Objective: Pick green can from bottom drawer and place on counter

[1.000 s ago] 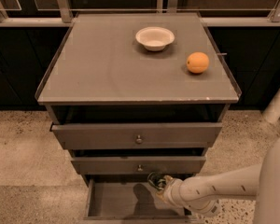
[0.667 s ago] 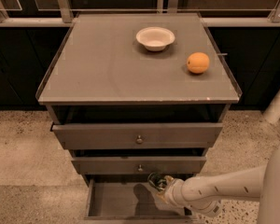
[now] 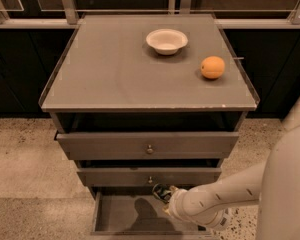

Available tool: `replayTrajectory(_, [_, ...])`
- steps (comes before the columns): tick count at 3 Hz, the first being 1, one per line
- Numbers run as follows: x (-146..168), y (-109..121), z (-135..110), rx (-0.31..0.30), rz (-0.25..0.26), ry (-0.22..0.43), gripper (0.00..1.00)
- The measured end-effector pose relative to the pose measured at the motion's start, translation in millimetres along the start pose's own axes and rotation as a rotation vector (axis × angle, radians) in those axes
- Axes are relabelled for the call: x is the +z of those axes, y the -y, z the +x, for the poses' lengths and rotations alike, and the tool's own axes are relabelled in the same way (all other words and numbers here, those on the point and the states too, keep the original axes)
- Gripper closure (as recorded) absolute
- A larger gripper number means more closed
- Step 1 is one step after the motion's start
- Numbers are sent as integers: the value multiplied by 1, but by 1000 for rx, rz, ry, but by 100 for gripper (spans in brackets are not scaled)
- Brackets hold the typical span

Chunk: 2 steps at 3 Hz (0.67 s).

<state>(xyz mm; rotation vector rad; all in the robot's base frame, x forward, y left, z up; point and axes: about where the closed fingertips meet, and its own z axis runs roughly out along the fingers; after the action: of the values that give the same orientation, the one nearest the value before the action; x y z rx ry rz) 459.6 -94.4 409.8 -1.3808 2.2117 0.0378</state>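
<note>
Our claw [image 3: 166, 198] rises in the grey-brown bottom drawer [image 3: 115, 218] by the shiny green can [image 3: 160, 190]; whether it grips, we cannot tell.

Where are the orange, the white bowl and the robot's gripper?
orange [image 3: 212, 67], camera view, fruit's middle.
white bowl [image 3: 167, 48], camera view, outer wall.
gripper [image 3: 163, 193], camera view, tip inside bottom drawer [image 3: 115, 216].

Speckled floor [image 3: 20, 149], dark cabinets [image 3: 15, 79] behind.

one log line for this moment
phase: pick | gripper: at back of bottom drawer, by green can | counter: no green can yet
</note>
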Motion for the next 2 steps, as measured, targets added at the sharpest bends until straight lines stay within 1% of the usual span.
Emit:
replayTrajectory(1, [-43,-17,-22,-57,46,-33,100])
replayTrajectory(2, [-93,-39,-23,-117,100,-47,100])
